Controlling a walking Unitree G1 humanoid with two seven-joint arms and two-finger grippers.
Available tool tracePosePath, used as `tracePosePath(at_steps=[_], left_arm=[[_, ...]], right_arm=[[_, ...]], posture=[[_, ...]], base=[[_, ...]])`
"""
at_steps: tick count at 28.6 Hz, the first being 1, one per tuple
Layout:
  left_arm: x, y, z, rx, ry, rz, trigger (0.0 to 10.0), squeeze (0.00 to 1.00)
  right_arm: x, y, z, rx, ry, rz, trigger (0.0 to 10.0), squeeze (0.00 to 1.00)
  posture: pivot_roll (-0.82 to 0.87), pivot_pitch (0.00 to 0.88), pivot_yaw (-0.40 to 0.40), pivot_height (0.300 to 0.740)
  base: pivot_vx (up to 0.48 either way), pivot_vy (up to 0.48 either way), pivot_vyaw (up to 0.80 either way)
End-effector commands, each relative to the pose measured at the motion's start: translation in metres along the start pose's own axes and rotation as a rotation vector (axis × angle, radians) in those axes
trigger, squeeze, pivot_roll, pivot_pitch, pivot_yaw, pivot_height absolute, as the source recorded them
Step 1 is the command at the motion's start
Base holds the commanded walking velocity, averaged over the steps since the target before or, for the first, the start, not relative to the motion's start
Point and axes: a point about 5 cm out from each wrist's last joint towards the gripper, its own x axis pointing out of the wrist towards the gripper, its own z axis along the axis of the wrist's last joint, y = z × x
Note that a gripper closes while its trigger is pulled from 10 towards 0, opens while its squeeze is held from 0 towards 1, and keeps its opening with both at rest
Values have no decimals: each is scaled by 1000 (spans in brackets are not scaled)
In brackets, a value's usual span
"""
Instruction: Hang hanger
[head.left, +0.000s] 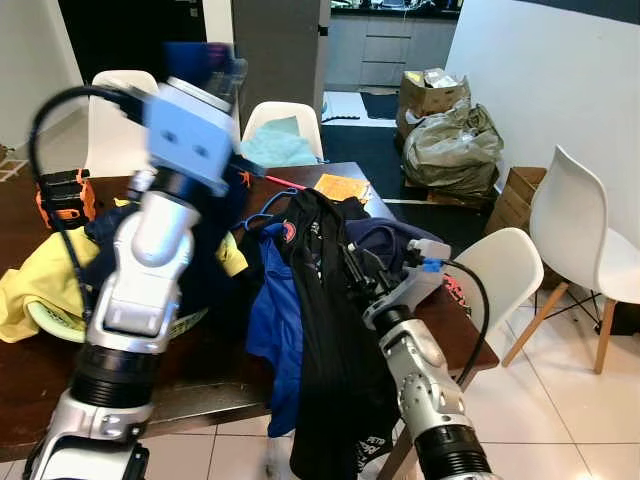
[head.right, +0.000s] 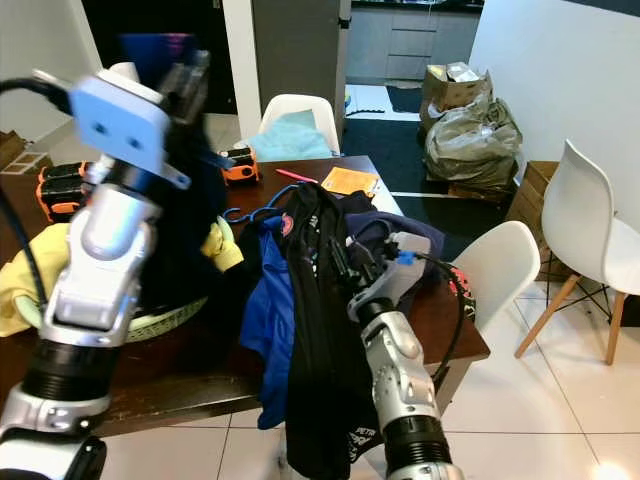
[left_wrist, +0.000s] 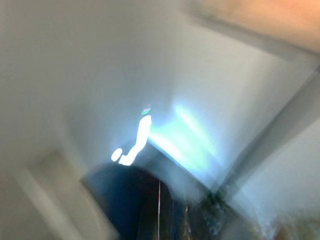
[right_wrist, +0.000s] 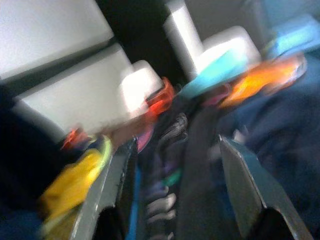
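Observation:
My left gripper (head.left: 205, 62) is raised high and blurred. A navy garment (head.right: 185, 200) hangs from it down toward the table, and its fingers are hidden in the cloth. A blue hanger (head.left: 266, 213) pokes out of the clothes pile, beside a blue shirt (head.left: 275, 320) and a black garment (head.left: 325, 350) that drape over the table's front edge. My right gripper (head.left: 347, 258) sits against the black garment, open; in the right wrist view its fingers (right_wrist: 116, 190) stand wide apart with black fabric (right_wrist: 197, 200) between them.
The brown table (head.left: 200, 385) also holds a yellow garment (head.left: 40, 285), orange-black tool cases (head.left: 62, 195) and an orange paper (head.left: 342, 187). White chairs (head.left: 505, 270) stand around it. Stuffed bags (head.left: 452, 145) and a box lie by the right wall.

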Motion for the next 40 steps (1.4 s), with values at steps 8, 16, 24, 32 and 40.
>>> tracePosePath(at_steps=[8,16,24,32,40], left_arm=[[120,-27,59,-618,-34,434,0,0],[87,-35,-10,-649,322,391,10000,0],[34,-90,-39,-726,595,242,10000,0],[36,-98,-16,-649,460,141,10000,0],[65,-75,21,-579,172,130,10000,0]], right_arm=[[5,14,6,67,-26,11,10000,0],[10,16,6,10,30,17,10000,0],[7,28,2,-109,31,82,10000,0],[9,28,5,-94,34,75,10000,0],[9,25,6,-80,16,63,10000,0]], posture=[[121,26,-31,740],[142,27,-44,740],[129,36,-51,740],[127,35,-51,740],[126,33,-47,740]], base=[[0,0,0],[0,0,0],[0,0,0],[0,0,0],[0,0,0]])
